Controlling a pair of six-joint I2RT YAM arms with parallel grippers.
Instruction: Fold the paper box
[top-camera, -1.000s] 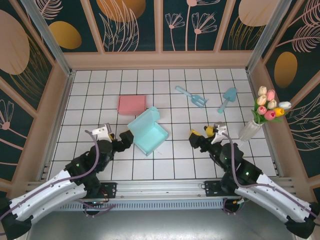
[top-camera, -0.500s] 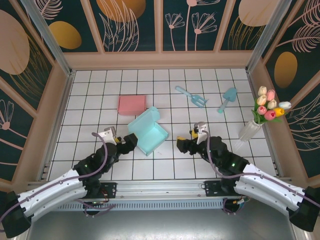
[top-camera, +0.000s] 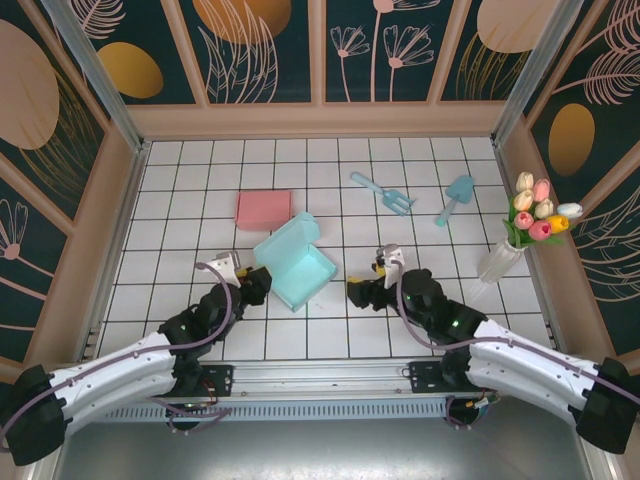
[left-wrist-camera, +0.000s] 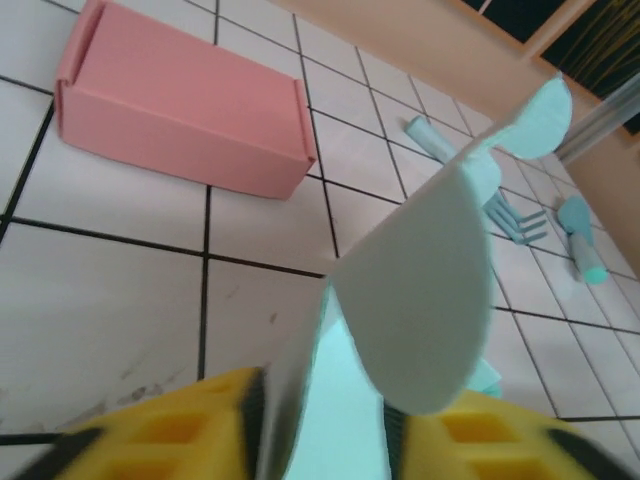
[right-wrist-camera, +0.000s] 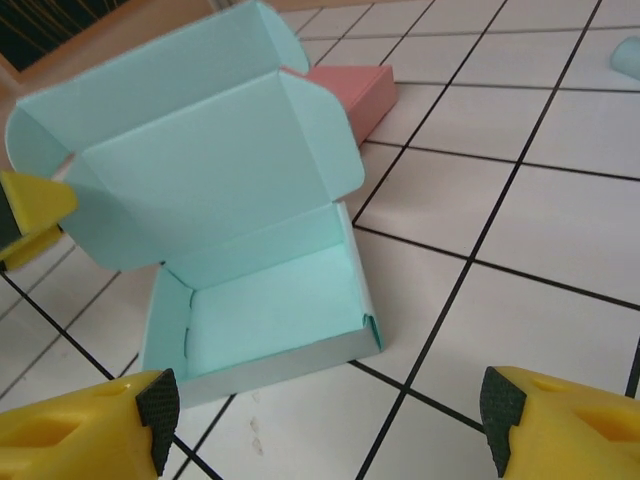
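a teal paper box (top-camera: 296, 262) sits open near the middle of a white tiled table (top-camera: 180, 200). its lid stands up along the far side, with a rounded flap (left-wrist-camera: 430, 290) at the lid's left end. a closed pink box (top-camera: 264, 209) lies just beyond it, to the far left

what could go wrong: the left gripper (top-camera: 258, 283) has only a thin, curved piece of card between its jaws. a hard squeeze or a sideways pull could crease or tear the flap instead of bending it along its fold line. the box looks light and nothing pins it down, so a tug from the left could also drag or tip the whole box across the tiles, or push it against the pink box. if the right gripper (top-camera: 358, 293) moves in while the box is sliding, it could crush the nearest wall of the tray

left gripper: jaws drawn in to a narrow gap, yellow fingers (left-wrist-camera: 170, 440) on either side of the teal flap, still closing, not yet pinching it

right gripper: jaws spread wide, holding nothing and touching nothing, hovering low just right of the box and facing its open tray
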